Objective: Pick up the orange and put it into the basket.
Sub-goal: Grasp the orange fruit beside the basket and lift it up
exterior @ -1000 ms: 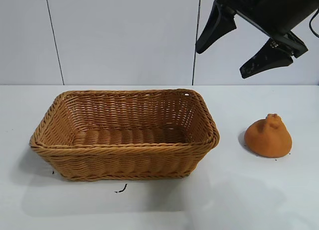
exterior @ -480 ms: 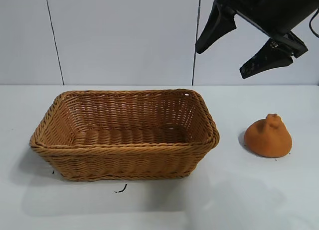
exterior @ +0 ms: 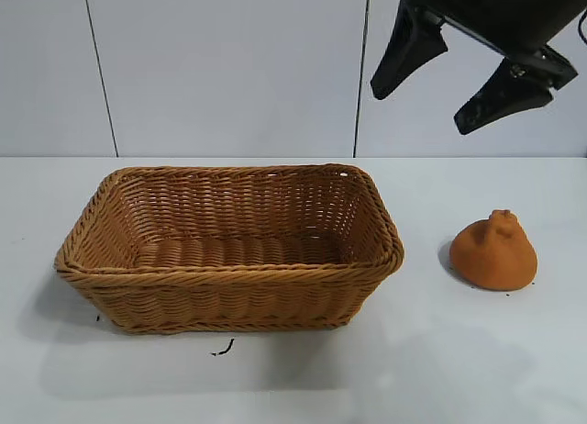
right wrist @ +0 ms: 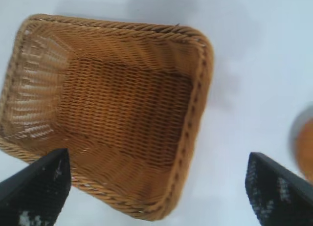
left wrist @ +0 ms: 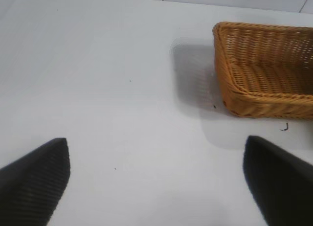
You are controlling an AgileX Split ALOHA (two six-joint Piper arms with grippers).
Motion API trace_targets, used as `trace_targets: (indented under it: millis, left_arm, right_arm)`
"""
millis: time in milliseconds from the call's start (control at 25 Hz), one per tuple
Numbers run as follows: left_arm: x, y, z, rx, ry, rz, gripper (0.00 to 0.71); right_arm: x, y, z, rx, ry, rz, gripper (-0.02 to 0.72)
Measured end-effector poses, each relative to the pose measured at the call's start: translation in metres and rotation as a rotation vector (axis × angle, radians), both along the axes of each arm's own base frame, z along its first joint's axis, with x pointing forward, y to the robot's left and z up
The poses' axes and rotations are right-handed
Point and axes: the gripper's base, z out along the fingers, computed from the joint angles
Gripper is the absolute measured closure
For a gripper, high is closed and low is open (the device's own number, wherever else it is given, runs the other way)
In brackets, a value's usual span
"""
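I hold the right gripper (exterior: 471, 83) released, high above the desk's (exterior: 293, 378) far right. The orange (exterior: 494, 251) rests near the right edge, beside the basket (exterior: 229, 250). The left gripper (left wrist: 156, 179) is released too.

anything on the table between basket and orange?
No. In the exterior view only bare white table separates the basket from the orange; they sit apart.

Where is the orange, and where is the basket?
the orange (exterior: 493, 255): exterior view, on the middle of its rounded side.
the basket (exterior: 229, 275): exterior view, on the near braided rim.
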Motion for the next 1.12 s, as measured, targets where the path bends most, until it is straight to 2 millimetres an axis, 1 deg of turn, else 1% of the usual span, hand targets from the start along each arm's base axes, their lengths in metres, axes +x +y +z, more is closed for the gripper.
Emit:
trace_targets:
  millis: [160, 360, 480, 600, 760, 1000, 1120]
  left_arm:
    - [0.000, 0.000, 0.000, 0.000, 0.000, 0.000, 0.018]
    - [0.000, 0.000, 0.000, 0.000, 0.000, 0.000, 0.018]
    - [0.000, 0.000, 0.000, 0.000, -0.001, 0.000, 0.018]
    - [0.000, 0.000, 0.000, 0.000, -0.001, 0.000, 0.018]
    - [0.000, 0.000, 0.000, 0.001, -0.001, 0.000, 0.018]
    - [0.000, 0.000, 0.000, 0.001, -0.001, 0.000, 0.018]
    - [0.000, 0.000, 0.000, 0.001, -0.001, 0.000, 0.018]
  right_arm:
    - [0.002, -0.008, -0.006, -0.042, 0.036, -0.017, 0.008]
    - [0.015, -0.027, -0.020, -0.039, 0.069, -0.093, 0.008]
    - [0.021, -0.035, -0.031, -0.040, 0.096, -0.117, 0.008]
    - [0.028, -0.038, -0.048, -0.044, 0.130, -0.127, 0.008]
    - [0.039, -0.038, -0.078, -0.051, 0.175, -0.130, 0.008]
    - [0.051, -0.039, -0.126, -0.083, 0.254, -0.146, 0.008]
    - [0.054, -0.039, -0.143, -0.084, 0.267, -0.152, 0.008]
